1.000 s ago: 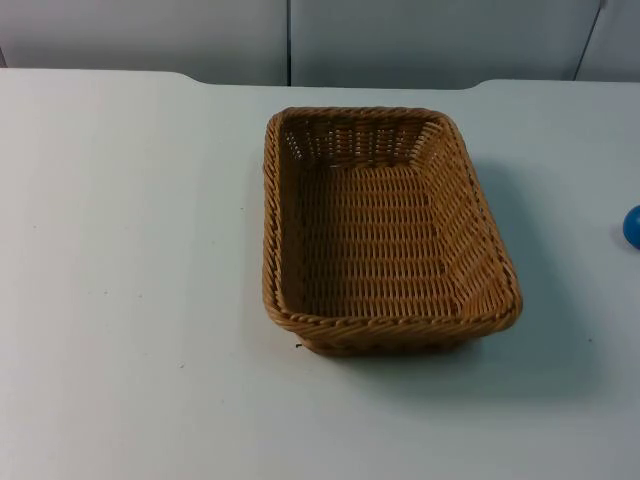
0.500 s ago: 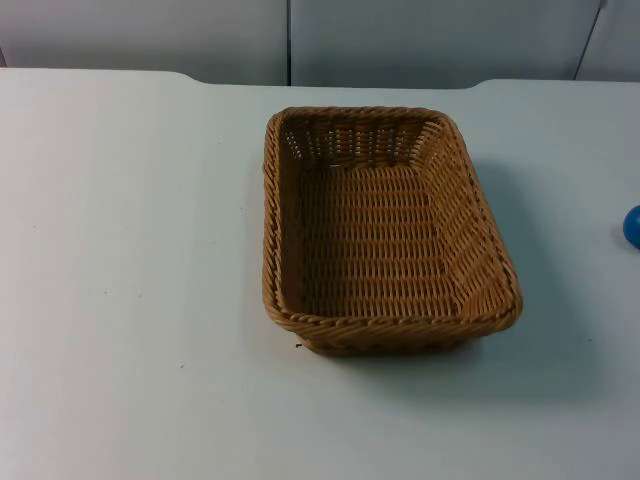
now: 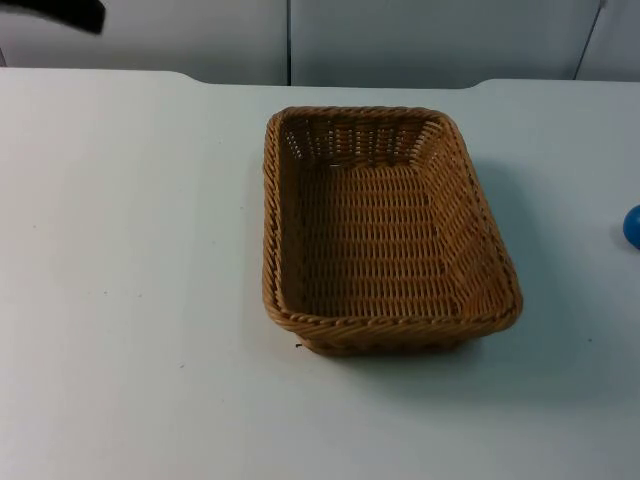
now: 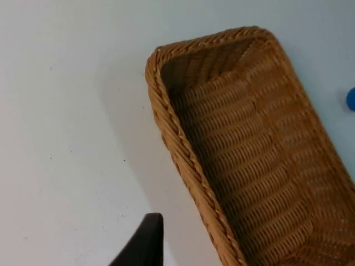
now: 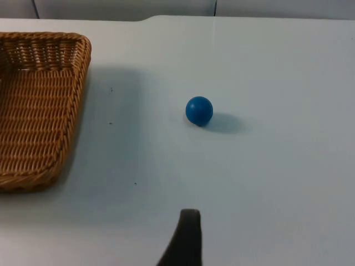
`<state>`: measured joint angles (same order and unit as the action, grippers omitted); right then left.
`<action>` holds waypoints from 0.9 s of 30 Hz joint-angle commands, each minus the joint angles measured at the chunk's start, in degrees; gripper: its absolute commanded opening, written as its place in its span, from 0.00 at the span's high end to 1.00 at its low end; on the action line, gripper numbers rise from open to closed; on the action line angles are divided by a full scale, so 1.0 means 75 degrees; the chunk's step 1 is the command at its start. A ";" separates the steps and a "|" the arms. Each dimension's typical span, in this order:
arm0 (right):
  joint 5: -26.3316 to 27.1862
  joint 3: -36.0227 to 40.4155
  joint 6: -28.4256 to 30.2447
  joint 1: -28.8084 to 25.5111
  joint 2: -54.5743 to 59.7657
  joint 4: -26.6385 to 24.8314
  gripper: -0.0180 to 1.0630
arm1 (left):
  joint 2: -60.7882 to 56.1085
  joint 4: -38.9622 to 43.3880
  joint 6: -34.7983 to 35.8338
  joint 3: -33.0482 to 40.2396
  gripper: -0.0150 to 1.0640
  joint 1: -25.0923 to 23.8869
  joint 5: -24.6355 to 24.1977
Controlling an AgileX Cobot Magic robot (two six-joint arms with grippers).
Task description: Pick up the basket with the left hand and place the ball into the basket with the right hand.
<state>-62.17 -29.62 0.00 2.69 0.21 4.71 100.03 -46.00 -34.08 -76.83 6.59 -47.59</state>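
An empty brown wicker basket [image 3: 268,225] stands flat on the white table, a little right of the middle. A small blue ball [image 3: 633,226] lies on the table at the far right edge, well apart from the basket. A black piece of my left arm [image 3: 60,12] enters at the far left corner, far from the basket. In the left wrist view my left gripper [image 4: 141,246] hangs above bare table beside the basket's rim [image 4: 177,133], with the ball [image 4: 351,98] beyond. In the right wrist view my right gripper [image 5: 186,241] is well short of the ball [image 5: 199,110], with the basket [image 5: 77,83] off to one side.
The grey partition wall [image 3: 420,40] closes the table at the back. White table [image 3: 130,300] spreads wide to the left of the basket and in front of it.
A black piece of the left arm has come into the top view at the far left corner. Basket and ball have not moved.
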 commanded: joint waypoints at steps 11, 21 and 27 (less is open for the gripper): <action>0.0067 0.0080 0.0049 -0.0050 -0.0028 0.0045 0.28 | 0.2845 -0.0191 0.0018 -0.0976 0.02 0.0831 0.0362; 0.0067 0.0080 0.0049 -0.0050 -0.0028 0.0045 0.28 | 0.3830 -0.0235 0.0429 -0.1642 0.02 0.1241 0.0399; 0.0067 0.0080 0.0049 -0.0050 -0.0028 0.0045 0.28 | 0.4093 -0.0256 0.0636 -0.1672 0.02 0.1359 0.0526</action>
<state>-62.17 -29.62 0.00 2.69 0.21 4.71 130.46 -47.28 -30.19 -88.77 16.25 -44.15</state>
